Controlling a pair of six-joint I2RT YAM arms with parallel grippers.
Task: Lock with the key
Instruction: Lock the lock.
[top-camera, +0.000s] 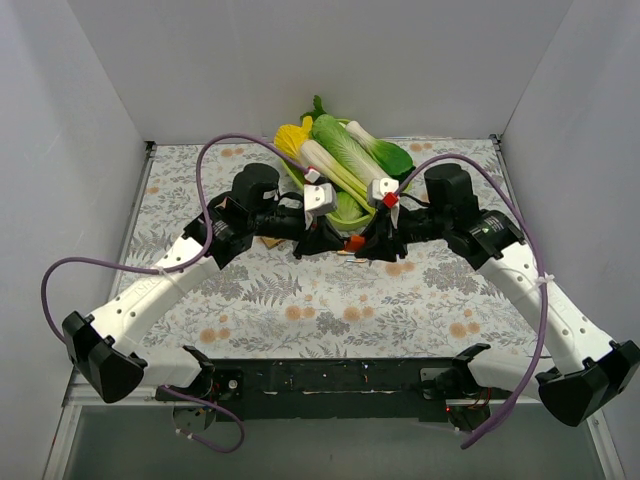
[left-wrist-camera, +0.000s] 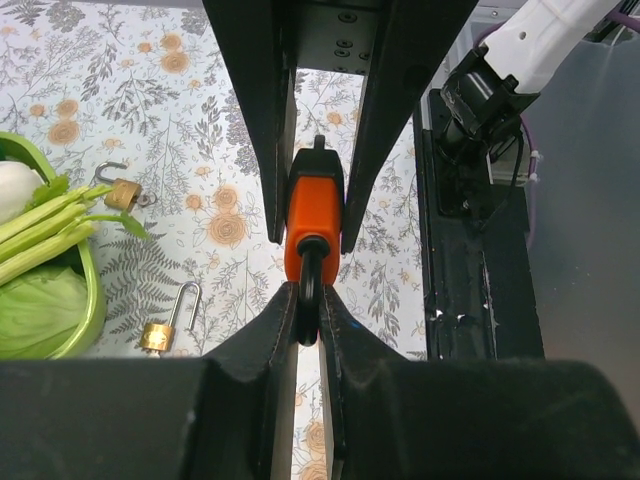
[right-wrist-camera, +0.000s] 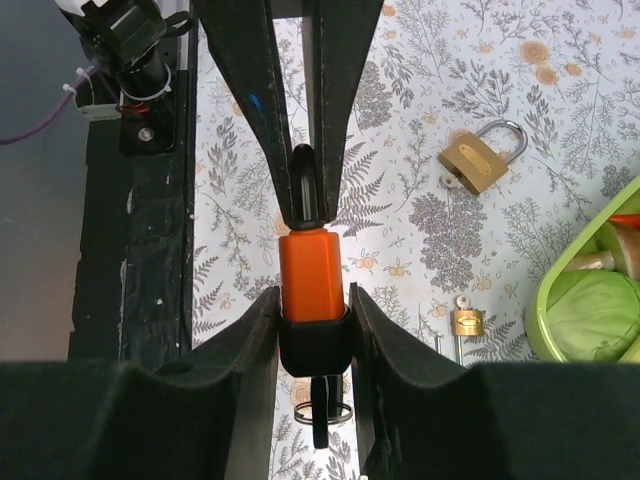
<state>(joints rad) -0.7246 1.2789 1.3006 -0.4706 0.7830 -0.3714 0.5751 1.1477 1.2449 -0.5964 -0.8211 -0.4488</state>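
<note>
Orange padlock (right-wrist-camera: 312, 265) held above mid-bench: left pincer (left-wrist-camera: 305, 300), from 9 o'clock, pinches its shackle (right-wrist-camera: 305, 190); right pincer (right-wrist-camera: 313, 322), from 3, clamps the base by the key (right-wrist-camera: 320, 415). Turn slowly, shackle pressed home

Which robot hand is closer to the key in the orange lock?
Right. The right hand grips the orange lock by its body, just beside the key sticking out its end. The left hand pinches the shackle at the opposite end, farther away.
</note>
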